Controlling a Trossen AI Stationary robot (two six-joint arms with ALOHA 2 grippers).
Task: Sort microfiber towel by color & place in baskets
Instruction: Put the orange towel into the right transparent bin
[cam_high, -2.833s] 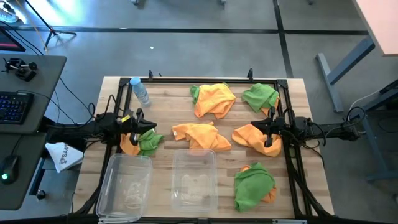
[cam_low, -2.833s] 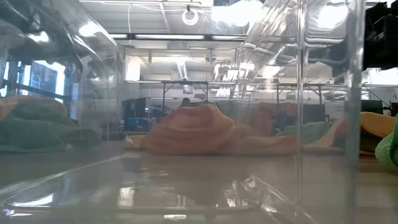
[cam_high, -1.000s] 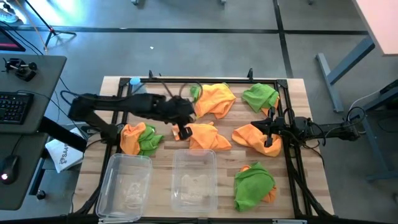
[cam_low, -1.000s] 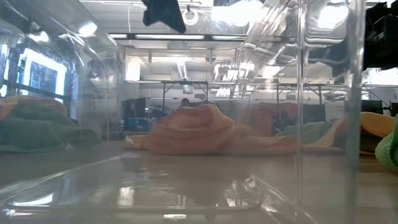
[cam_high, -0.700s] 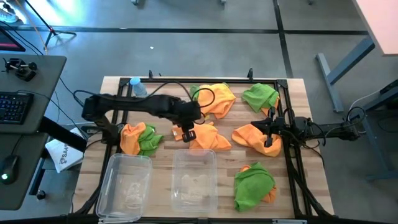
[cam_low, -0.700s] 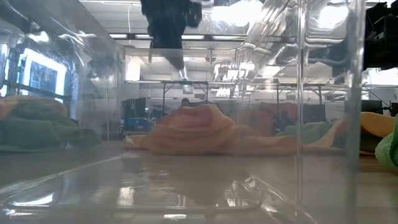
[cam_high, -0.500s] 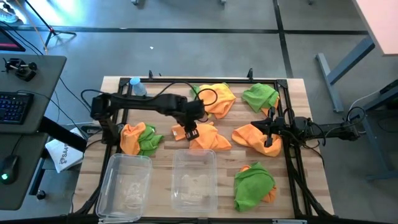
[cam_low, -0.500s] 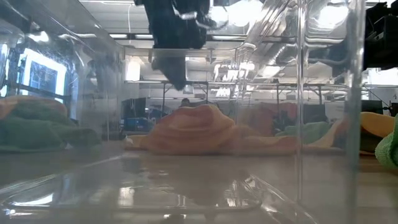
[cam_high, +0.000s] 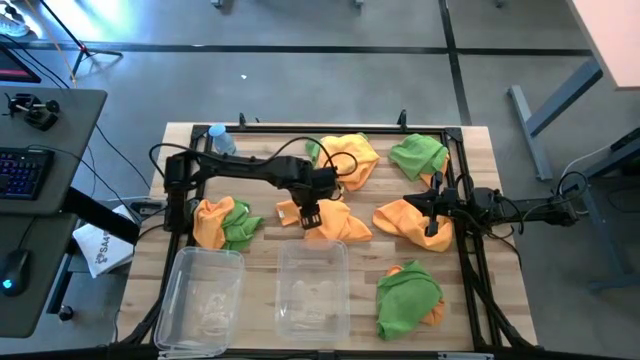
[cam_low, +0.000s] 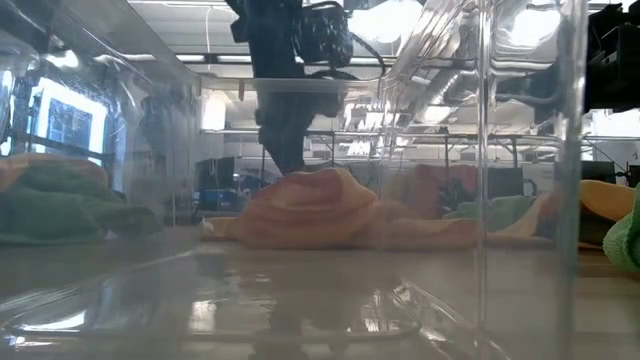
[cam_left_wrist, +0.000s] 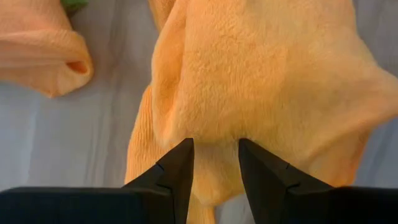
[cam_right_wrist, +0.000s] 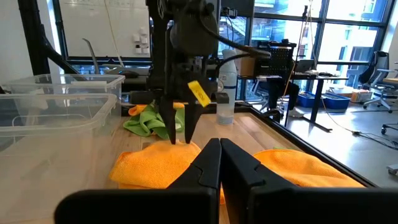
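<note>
The left claw (cam_high: 308, 217) is poised directly over the central orange towel (cam_high: 330, 219), fingers parted by a narrow gap with the tips just at the cloth's raised fold; nothing is gripped yet; in the left wrist view the fold lies between and just ahead of the fingertips (cam_left_wrist: 180, 163).

Risks, as judged from this position:

- The narrow opening may pinch only surface pile; the towel could slip free on lifting.
- A descent too deep would drive the tips into the table (cam_high: 258, 187) beneath the cloth.
- Another orange towel (cam_high: 347, 158) lies just beyond the claw; a dragged corner could snag it.
- The two baskets (cam_high: 312, 285) stand near, on the side of the claw toward the table's front edge; a trailing corner could catch a rim and hang outside.
- A green-and-orange pile (cam_high: 224, 222) sits beside the claw toward the left arm's base; mixed pairs risk wrong sorting.

The right claw (cam_high: 432, 209) waits well apart, fingers closed, high above another orange towel (cam_high: 408, 221); it holds nothing.
</note>
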